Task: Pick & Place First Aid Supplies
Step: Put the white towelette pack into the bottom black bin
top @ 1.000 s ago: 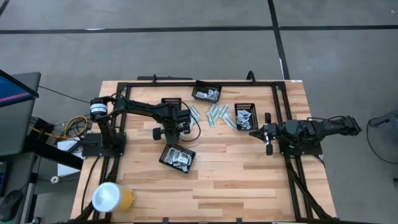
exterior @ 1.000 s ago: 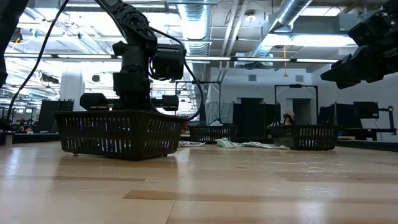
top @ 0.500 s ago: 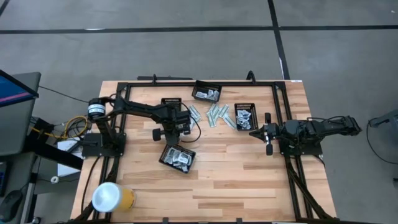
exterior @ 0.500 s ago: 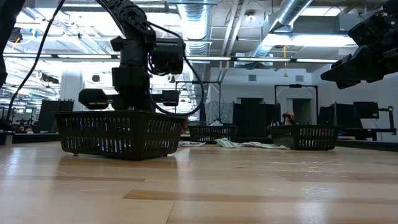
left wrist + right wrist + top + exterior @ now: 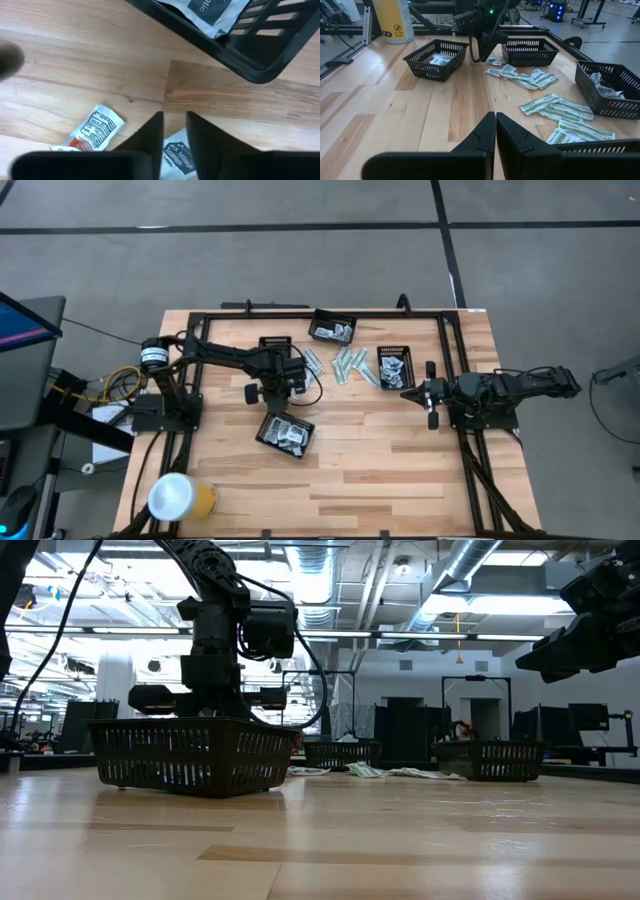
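Loose first aid supplies lie on the wooden table: pale green-white strips and small white sachets. More packets lie in the black mesh trays, including the near tray. My left gripper points down at the table just beyond that tray, open, its fingertips on either side of a sachet on the wood; I cannot tell whether they touch it. The near tray hides its fingers in the low view. My right gripper waits shut at the right, holding nothing.
Three more mesh trays stand at the far left, far middle and right. A black frame rail borders the work area. A yellow container with a white lid stands at the near left corner.
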You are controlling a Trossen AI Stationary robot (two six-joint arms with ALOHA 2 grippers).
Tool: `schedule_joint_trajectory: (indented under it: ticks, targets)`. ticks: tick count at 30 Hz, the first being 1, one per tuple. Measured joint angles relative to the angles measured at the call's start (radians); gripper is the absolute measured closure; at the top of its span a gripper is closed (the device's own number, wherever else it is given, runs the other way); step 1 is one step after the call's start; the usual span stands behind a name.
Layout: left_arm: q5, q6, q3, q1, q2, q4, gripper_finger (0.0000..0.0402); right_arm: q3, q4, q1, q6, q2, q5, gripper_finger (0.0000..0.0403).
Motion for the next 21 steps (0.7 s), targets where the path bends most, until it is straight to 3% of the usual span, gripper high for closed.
schedule_joint_trajectory:
  ticks: [4,9,21]
  targets:
    - [0.0,0.0,0.0,0.0,0.0,0.001,0.0268,0.0,0.0,0.0,0.0,0.0,0.0,0.0395]
    - [0.026,-0.005,0.0,0.0,-0.01,0.005,0.0237,0.0,0.0,0.0,0.0,0.0,0.0,0.0395]
    - [0.027,-0.039,-0.01,0.004,-0.05,-0.026,0.0226,0.0,0.0,0.0,0.0,0.0,0.0,0.0395]
